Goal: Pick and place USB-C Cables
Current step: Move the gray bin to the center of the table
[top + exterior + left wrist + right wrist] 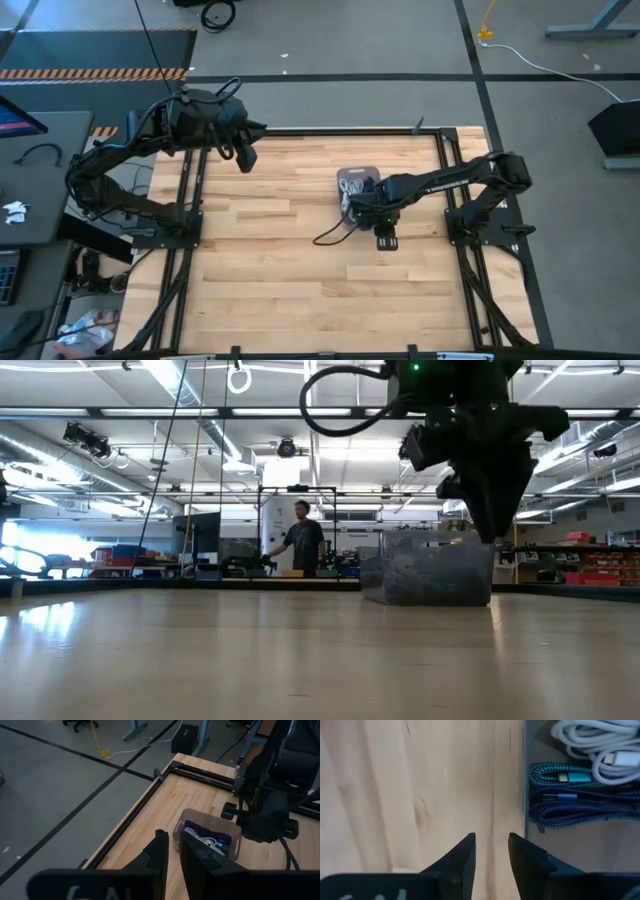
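Note:
A grey translucent tray stands on the wooden table right of centre. In it lie coiled USB-C cables: a white one, a teal one and a dark blue-purple one. My right gripper points down with its fingers open over bare wood, just outside the tray's wall. Nothing is between its fingers. In the low view it hangs close over the tray. My left gripper waits high over the table's far left, a narrow gap between its fingers and nothing in them.
A dark cord loops over the table near my right wrist. Black frame rails run along the table's edges. Bare wood lies left of and in front of the tray. A person stands far back in the room.

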Controlling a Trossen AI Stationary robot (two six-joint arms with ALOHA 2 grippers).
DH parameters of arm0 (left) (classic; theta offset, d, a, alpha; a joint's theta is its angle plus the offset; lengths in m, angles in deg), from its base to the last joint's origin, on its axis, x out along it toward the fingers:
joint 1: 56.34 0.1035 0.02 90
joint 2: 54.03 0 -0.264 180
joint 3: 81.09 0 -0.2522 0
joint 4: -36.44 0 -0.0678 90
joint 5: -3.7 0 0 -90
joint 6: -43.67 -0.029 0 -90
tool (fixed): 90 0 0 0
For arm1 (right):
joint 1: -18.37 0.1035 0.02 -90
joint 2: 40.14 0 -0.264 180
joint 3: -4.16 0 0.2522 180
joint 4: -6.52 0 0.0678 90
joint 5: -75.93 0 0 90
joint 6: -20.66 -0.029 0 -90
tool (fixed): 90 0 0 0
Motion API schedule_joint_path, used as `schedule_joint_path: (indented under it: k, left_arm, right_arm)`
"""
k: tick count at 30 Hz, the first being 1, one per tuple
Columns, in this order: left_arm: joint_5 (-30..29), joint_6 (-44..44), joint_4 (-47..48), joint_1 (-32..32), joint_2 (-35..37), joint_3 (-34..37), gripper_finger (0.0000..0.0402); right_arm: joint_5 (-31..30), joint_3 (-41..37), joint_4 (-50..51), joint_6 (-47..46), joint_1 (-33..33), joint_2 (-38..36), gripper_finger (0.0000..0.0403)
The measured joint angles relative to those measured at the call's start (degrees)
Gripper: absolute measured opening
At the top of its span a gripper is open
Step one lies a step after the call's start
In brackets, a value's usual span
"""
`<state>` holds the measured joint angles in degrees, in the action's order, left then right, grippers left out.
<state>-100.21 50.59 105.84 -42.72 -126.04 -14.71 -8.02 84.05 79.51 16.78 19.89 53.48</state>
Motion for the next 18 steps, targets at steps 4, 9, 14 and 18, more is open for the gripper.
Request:
schedule_joint_path:
  k: [4, 9, 14, 18]
  left_arm:
    - [-0.02, 0.01, 0.02, 0.00, -0.02, 0.00, 0.0050]
    - [0.00, 0.47, 0.11, 0.00, -0.07, 0.00, 0.0050]
    - [-0.02, 1.42, 0.50, 0.00, -0.61, -0.07, 0.0050]
    - [-0.35, 1.40, 0.77, 0.00, -1.37, -0.09, 0.0050]
  right_arm:
    - [-2.15, 0.00, -0.54, 3.65, -0.24, 0.48, 0.0122]
    - [-1.10, 1.46, 0.70, 0.93, -0.57, 0.37, 0.0122]
    - [1.11, 8.09, 3.75, -1.08, 0.19, 0.34, 0.0122]
    - [-1.11, 11.36, 3.45, 2.20, 0.42, 0.24, 0.0122]
